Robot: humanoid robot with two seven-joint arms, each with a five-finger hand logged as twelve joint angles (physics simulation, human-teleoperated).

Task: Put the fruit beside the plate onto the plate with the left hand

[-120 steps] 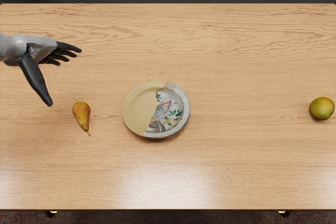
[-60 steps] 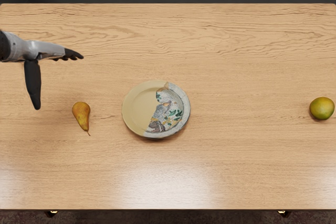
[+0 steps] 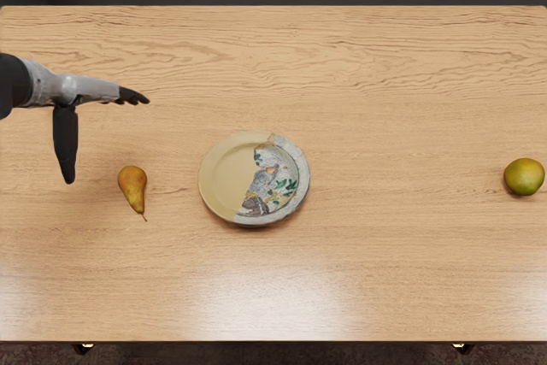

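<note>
A yellow-brown pear point(image 3: 132, 186) lies on the table just left of the plate point(image 3: 224, 175), a cream dish with a painted pattern on its right half. My left hand point(image 3: 94, 113) hovers up and to the left of the pear, apart from it. Its dark fingers point(image 3: 131, 97) stretch flat to the right and the thumb point(image 3: 65, 143) hangs down, so the hand is open and holds nothing. The right arm is out of view.
A green-yellow round fruit point(image 3: 523, 176) sits near the table's right edge, far from the plate. The wooden table point(image 3: 359, 83) fills the view, with its front edge near the bottom.
The left hand has turned flat, with its fingers now edge-on, and has reached a little further right toward the pear. The pear, the plate and the round fruit have not moved.
</note>
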